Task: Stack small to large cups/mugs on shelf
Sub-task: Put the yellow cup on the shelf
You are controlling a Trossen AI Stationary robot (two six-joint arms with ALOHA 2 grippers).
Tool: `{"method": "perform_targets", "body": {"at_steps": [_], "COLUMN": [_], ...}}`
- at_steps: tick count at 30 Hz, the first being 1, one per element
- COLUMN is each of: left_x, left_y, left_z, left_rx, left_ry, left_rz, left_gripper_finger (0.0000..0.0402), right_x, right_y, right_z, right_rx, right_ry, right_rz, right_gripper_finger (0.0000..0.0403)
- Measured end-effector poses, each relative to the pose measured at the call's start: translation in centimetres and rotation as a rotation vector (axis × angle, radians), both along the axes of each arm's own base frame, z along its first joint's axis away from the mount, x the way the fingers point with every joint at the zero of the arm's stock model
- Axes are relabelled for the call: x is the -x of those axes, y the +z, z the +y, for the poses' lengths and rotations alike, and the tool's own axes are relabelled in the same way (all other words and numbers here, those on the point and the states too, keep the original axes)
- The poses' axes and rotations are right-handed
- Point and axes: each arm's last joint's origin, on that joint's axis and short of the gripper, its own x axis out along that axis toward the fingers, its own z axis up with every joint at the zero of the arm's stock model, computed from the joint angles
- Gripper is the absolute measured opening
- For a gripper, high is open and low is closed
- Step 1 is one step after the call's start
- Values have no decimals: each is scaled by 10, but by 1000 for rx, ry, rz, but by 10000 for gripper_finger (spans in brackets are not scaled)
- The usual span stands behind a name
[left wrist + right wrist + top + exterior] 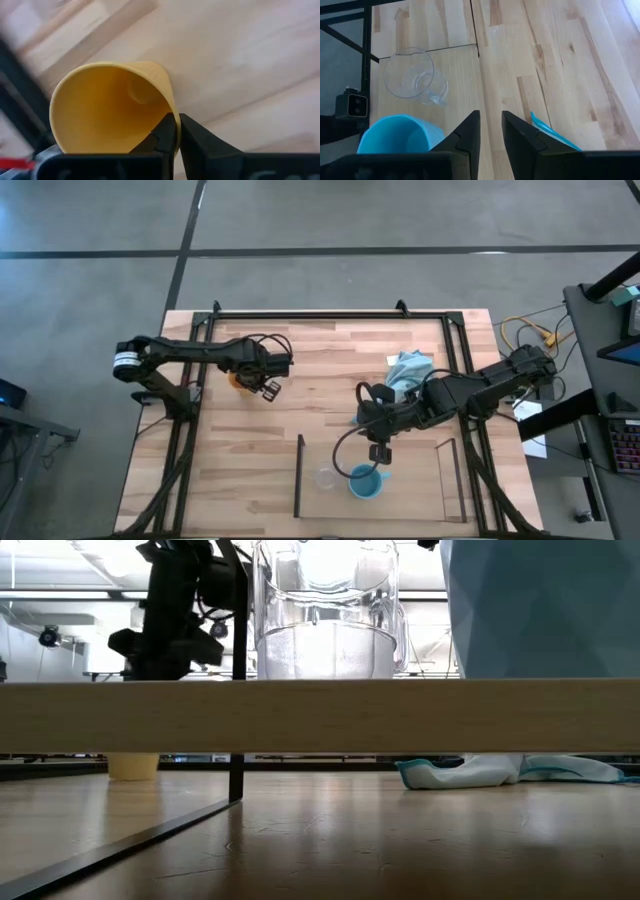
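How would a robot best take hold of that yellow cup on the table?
By its thin rim, from above. The yellow cup stands upright with its mouth open and has no handle, so one finger goes inside and one outside the wall. The left end effector is shut on the rim in just this way.

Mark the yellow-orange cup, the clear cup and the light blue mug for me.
yellow-orange cup [100,112]: left wrist view, on its inner wall.
clear cup [410,75]: right wrist view, on its see-through base.
light blue mug [365,483]: high view, on its open inside.
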Motion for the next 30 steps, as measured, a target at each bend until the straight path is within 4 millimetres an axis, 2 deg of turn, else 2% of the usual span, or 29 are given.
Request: {"method": "perform_targets", "body": {"at_steps": [5, 11, 14, 18, 25, 30], "left_x": [-20, -47, -60, -83, -137, -172], "left_y": [14, 49, 64, 81, 102, 107], "left_z": [-1, -3, -6, -15, -42, -63], "left_rx": [6, -54, -78, -111, -175, -232], "left_ry": [-96, -230, -316, -481, -773, -990], "left_rz": [-175, -403, -443, -479, -529, -545], "left_gripper_finger": [1, 1, 0, 0, 0, 0], "right_x": [0, 3, 9, 23, 53, 73], "right_y": [0, 4, 7, 12, 24, 35], "right_z": [-1, -6, -12, -20, -32, -41], "right_rx": [4, 28, 13, 29, 49, 17], "right_ry": [-7, -69, -124, -194, -329, -443], "right_rz": [-1, -17, -1, 40, 81, 72], "right_gripper_finger": [68, 61, 61, 62, 63, 63]}}
